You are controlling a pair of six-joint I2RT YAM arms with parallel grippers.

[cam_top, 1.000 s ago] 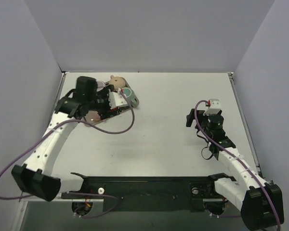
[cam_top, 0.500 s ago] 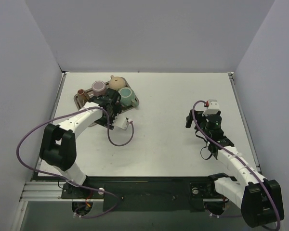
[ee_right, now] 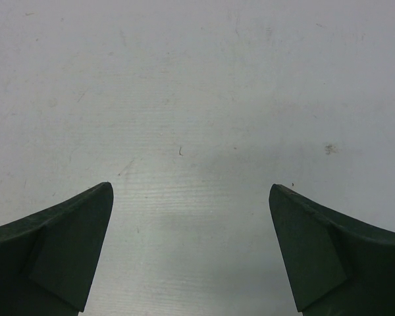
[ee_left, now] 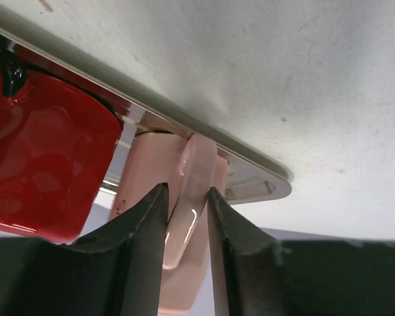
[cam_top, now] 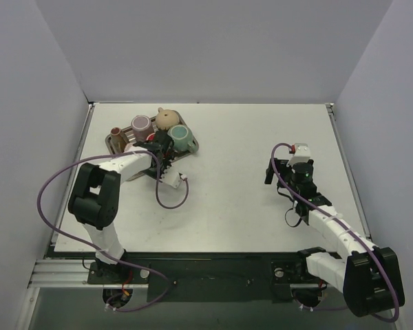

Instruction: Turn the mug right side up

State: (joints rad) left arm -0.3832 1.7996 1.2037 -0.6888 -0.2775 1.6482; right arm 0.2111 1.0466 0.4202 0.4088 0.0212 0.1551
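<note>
A metal tray (cam_top: 193, 146) at the table's back left holds several mugs. In the left wrist view my left gripper (ee_left: 186, 191) is shut on the handle of a pale pink mug (ee_left: 148, 171) at the tray's rim (ee_left: 250, 178). A glossy red mug (ee_left: 46, 151) is right beside it. From above, my left gripper (cam_top: 156, 148) covers the pink mug at the tray's front edge, and only a sliver of the red mug (cam_top: 150, 137) shows. I cannot tell which way up the pink mug is. My right gripper (cam_top: 283, 170) is open and empty over bare table (ee_right: 191, 191).
Further back on the tray are a small brown mug (cam_top: 115, 132), a mauve mug (cam_top: 142, 124), a tan mug (cam_top: 167, 118) and a teal mug (cam_top: 182, 136). The left arm's purple cable (cam_top: 172, 196) loops over the table in front of the tray. Grey walls enclose three sides.
My left arm has swung in and dropped low, with its gripper staying at the tray's front, so the back mugs now show. The right arm has barely shifted.
</note>
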